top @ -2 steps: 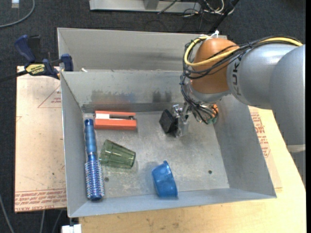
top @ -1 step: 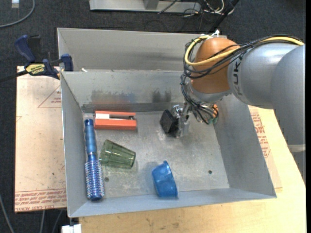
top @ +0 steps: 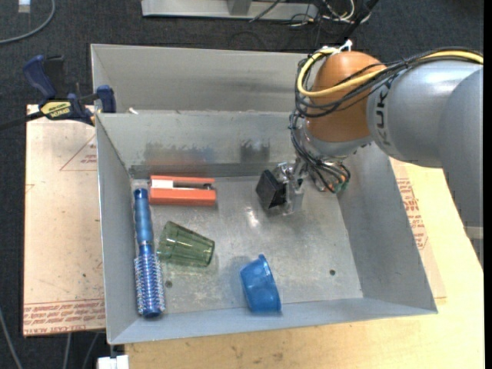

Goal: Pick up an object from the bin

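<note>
Blue plastic piece (top: pixel 260 287) sat lowest in the frame, bottom centre of the bin (top: pixel 323 241). Gripper (top: pixel 290 192) was down near the middle, the small black block (top: pixel 270 188) on its frame-left side being part of it. Couldn't tell if it was open or gripping anything.

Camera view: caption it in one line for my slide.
Arm down in the bin; orange stapler, blue brush, green cup, blue plastic piece lie leftward.
</note>
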Controlling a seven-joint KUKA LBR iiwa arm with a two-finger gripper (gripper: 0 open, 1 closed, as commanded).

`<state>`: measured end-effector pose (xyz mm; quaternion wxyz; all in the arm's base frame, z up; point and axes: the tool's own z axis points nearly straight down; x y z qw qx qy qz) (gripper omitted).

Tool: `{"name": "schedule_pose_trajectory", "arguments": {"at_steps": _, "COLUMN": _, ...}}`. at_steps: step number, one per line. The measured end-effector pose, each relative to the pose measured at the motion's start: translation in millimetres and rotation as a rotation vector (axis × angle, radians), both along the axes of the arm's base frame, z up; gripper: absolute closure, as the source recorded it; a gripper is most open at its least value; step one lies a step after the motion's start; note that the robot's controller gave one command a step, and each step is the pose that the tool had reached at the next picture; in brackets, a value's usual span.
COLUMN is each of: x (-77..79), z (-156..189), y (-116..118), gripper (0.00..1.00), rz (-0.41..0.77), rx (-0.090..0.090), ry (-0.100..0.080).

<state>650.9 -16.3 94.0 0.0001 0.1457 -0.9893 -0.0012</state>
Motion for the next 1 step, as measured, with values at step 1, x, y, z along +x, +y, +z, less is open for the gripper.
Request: {"name": "schedule_pose_trajectory", "arguments": {"at_steps": 1, "x": 2.7, "z": 23.3, "y": 0.0, "gripper": 1.00, "rz": 0.000, "rx": 0.000, "ry": -0.010}}
